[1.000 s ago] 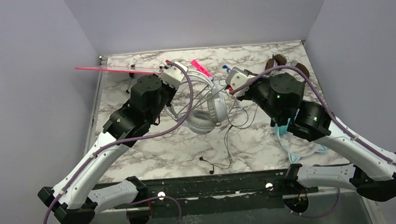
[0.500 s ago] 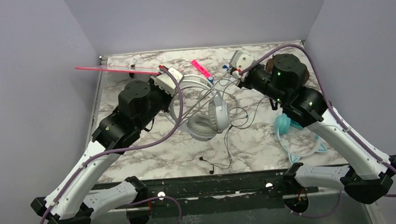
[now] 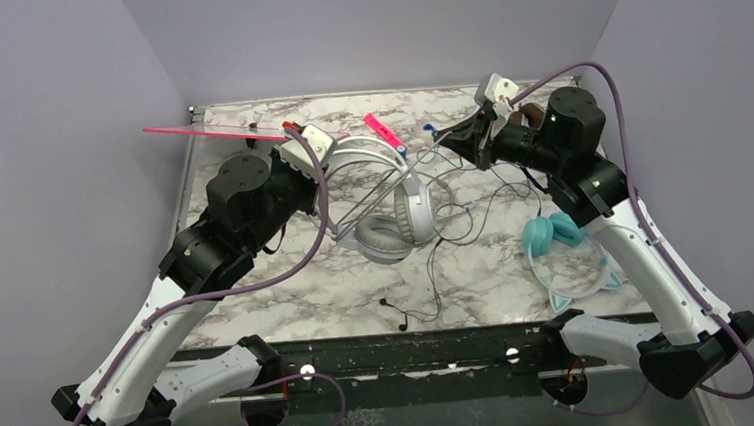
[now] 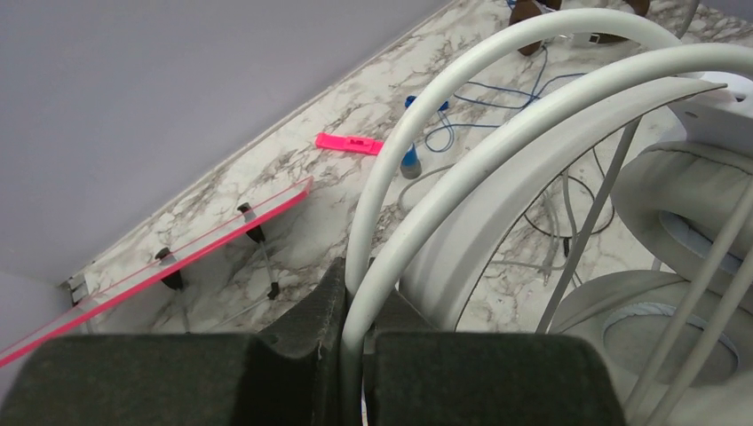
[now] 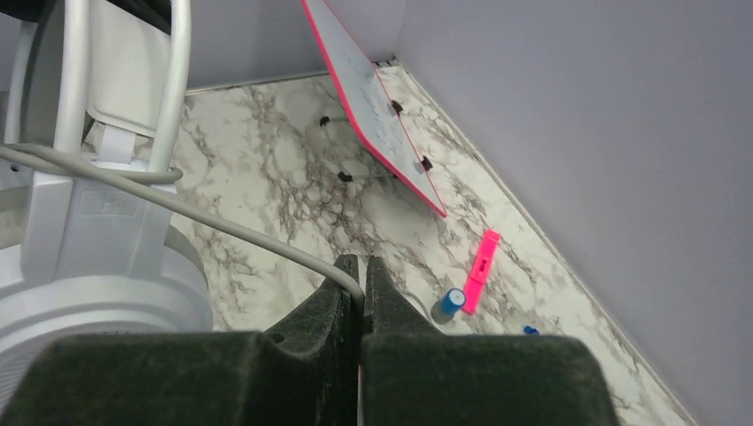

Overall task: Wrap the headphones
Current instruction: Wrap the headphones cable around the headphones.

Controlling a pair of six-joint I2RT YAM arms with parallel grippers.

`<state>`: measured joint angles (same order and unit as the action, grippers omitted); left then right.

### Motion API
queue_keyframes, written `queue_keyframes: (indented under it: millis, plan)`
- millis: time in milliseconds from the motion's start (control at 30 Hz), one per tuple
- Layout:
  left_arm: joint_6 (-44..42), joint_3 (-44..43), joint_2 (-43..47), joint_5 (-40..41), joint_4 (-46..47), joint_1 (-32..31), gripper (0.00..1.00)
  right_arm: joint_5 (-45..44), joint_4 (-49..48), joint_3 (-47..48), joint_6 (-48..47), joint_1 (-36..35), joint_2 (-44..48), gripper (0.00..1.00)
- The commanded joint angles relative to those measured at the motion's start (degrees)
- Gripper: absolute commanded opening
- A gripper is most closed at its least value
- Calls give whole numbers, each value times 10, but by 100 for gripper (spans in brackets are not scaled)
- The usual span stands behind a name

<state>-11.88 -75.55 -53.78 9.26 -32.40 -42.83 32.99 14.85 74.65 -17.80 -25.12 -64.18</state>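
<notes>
The white-grey headphones are held in the air above the middle of the marbled surface. Their cups are turned toward 6 o'clock and the headband is raised toward 10 o'clock. The headband is pinched edge-on by the left gripper, whose jaws are closed hard on it. The grey cord is nipped by the right gripper, jaws pressed together on it, at about 1 o'clock from the cups. From there the cord is drawn in a taut slant back to the slider arms, where one turn appears to be laid around them.

The step in hand is judged to be the winding of this first set's cord, with only the opening turns made. Much thin cable is seen lying loose between 3 and 6 o'clock of the cups.

For the next move, the cord would need to be carried round the band in another loop under steady tension. Meanwhile the band would have to be held fast, and the pinch point probably shifted farther down the cord.

The teal headphones at 4 o'clock and the brown headphones at 1 o'clock are not yet wrapped.
</notes>
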Motion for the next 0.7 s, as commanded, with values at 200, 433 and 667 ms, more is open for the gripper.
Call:
queue_keyframes:
  millis: [200, 433, 667]
  plan:
    - [157, -56, 22, -260, 95, -2, 0, 131, -100, 25, 82, 36, -102, 3]
    - [309, -31, 13, -252, 275, -2, 0, 218, -366, -95, 378, 36, -140, 10]
    - [339, -42, -30, -189, 328, -2, 0, 245, -496, -94, 561, 15, -208, 13]
